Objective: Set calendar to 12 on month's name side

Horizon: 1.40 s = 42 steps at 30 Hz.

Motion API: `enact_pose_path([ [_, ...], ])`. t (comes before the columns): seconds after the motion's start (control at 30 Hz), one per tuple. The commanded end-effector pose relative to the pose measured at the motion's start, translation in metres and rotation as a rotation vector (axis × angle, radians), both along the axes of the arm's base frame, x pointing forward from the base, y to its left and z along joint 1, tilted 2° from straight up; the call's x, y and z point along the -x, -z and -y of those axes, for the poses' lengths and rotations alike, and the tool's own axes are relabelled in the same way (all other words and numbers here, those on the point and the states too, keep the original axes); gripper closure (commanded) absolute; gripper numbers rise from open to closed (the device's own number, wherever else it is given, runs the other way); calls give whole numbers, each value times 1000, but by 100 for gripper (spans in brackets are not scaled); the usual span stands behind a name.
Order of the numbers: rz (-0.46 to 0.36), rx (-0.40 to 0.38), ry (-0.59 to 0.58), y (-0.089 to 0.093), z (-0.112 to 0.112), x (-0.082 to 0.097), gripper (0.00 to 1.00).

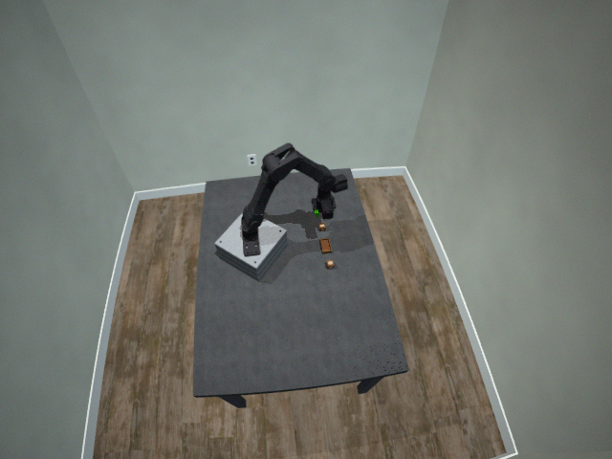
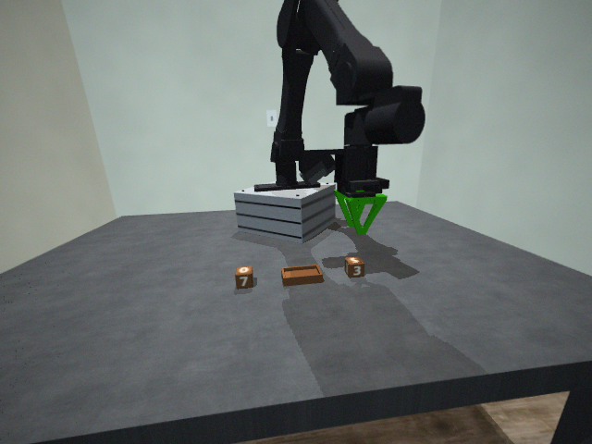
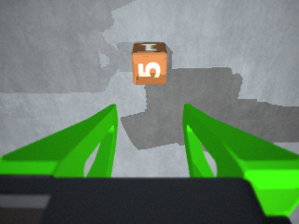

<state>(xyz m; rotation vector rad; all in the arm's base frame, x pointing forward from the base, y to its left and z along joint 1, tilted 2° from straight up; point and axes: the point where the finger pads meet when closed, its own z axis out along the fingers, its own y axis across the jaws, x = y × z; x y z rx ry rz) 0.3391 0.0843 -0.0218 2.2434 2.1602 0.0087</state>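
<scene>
The tray point(image 1: 321, 246) point(image 2: 303, 281) lies flat on the table and holds no cube. No month's name is readable on its visible sides. One cube point(image 1: 329, 264) point(image 2: 244, 277) stands left of the tray in the exterior view, with 7 on its front and 0 on top. The other cube point(image 1: 322, 227) point(image 2: 354, 267) point(image 3: 149, 68) stands right of the tray there, with 3 on its front, 5 on top and what looks like a 1 on a side. My gripper point(image 2: 355, 229) point(image 3: 149, 112) is partly open and empty, above the table, behind and higher than the 5-topped cube.
The arm's light grey base block point(image 1: 267, 237) point(image 2: 270, 215) stands behind the tray in the exterior view. The dark table point(image 1: 296, 326) point(image 2: 157, 334) carries both cubes and the tray in a rough row, with gaps between them. Arm shadows cross this area.
</scene>
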Motion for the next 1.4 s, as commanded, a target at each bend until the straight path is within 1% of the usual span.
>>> enact_pose_path([
  [0.0,11,1,0,-3,0,-2,55],
  [0.47,11,1,0,-2,0,-2,55],
  [0.9,11,1,0,7,0,-3,55],
  [1.37,11,1,0,29,1,-3,55],
])
